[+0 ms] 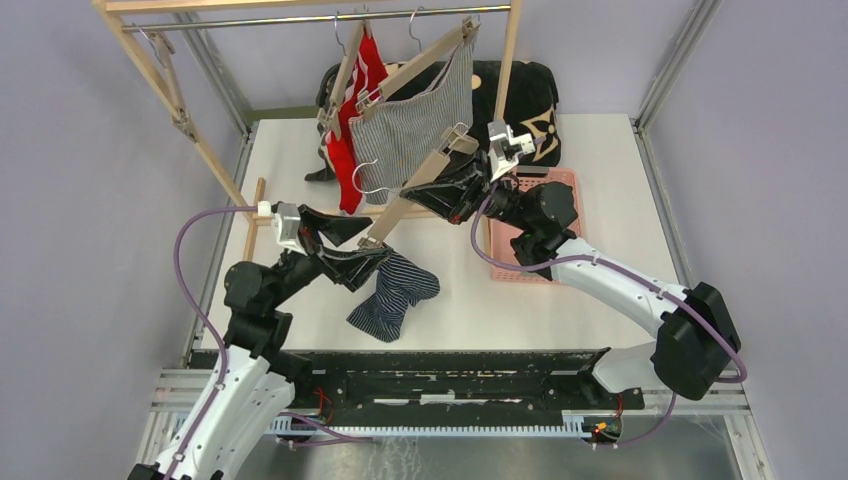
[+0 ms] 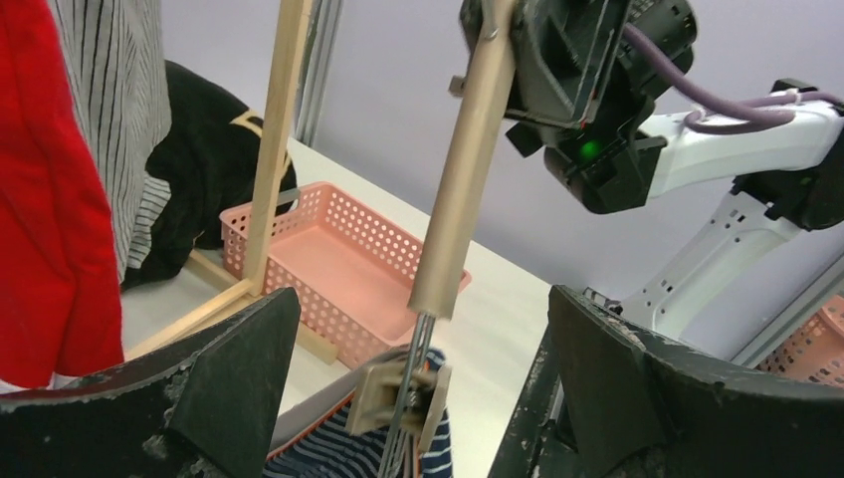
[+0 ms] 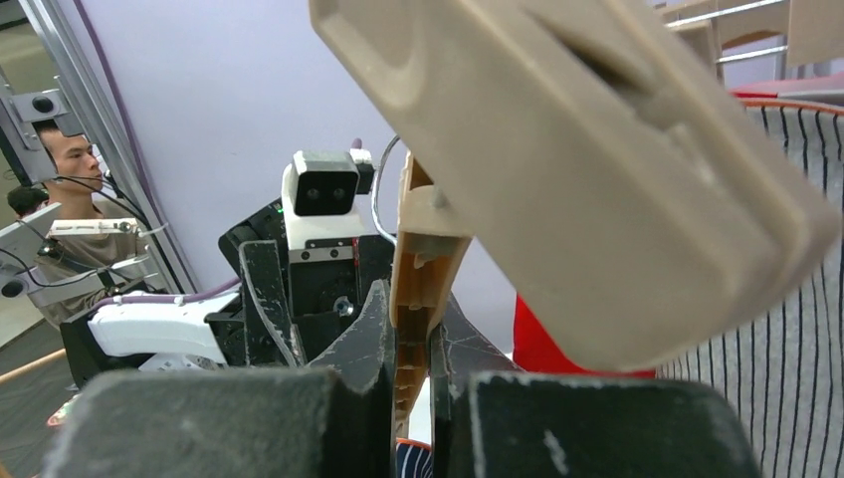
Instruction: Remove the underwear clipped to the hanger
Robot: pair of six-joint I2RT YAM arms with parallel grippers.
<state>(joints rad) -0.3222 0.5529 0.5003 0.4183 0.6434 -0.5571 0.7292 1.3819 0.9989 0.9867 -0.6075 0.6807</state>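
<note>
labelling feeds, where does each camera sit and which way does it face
Top external: above and behind the arms, looking down on the table and hanger; both arms show.
Left wrist: on the left arm, facing the hanger's clip and right arm; its open fingers frame the view.
Right wrist: on the right arm, facing the left arm; its fingers clamp the hanger.
Both wrist views show the hanger and the opposite arm.
</note>
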